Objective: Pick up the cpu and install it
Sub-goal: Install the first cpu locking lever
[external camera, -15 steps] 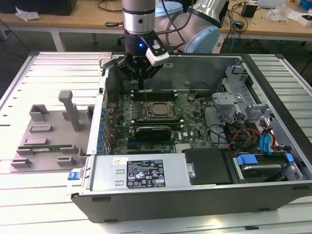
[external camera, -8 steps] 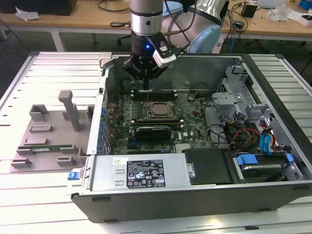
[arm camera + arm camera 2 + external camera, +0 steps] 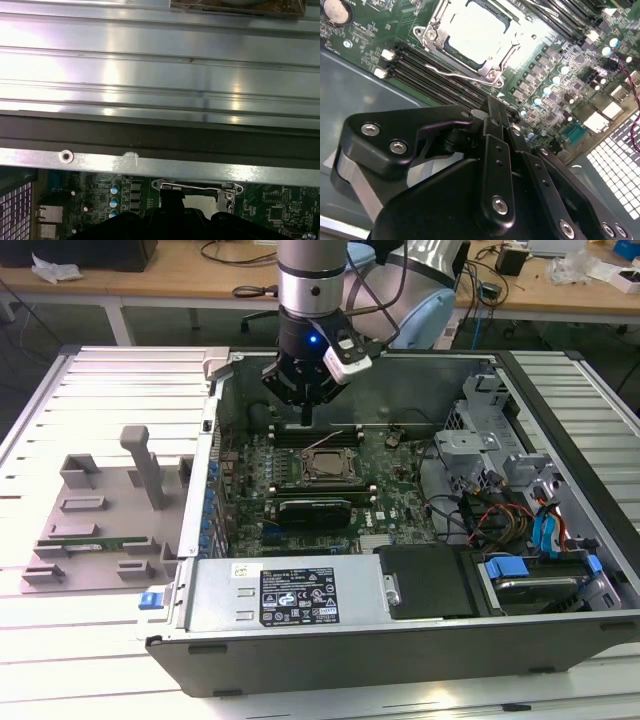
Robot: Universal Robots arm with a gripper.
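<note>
Black jaws pressed together above the motherboard, cpu seated in its socket beyond.

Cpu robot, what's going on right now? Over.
Gripper above the board, fingers together, holding nothing. Cpu already in its socket. Nothing in the way.

1. Exterior view: high, angled down on open pc case, mid-range.
2. Second wrist view: close, over gripper onto motherboard.
3. First wrist view: close, toward case wall; both wrist views share cpu socket.
</note>
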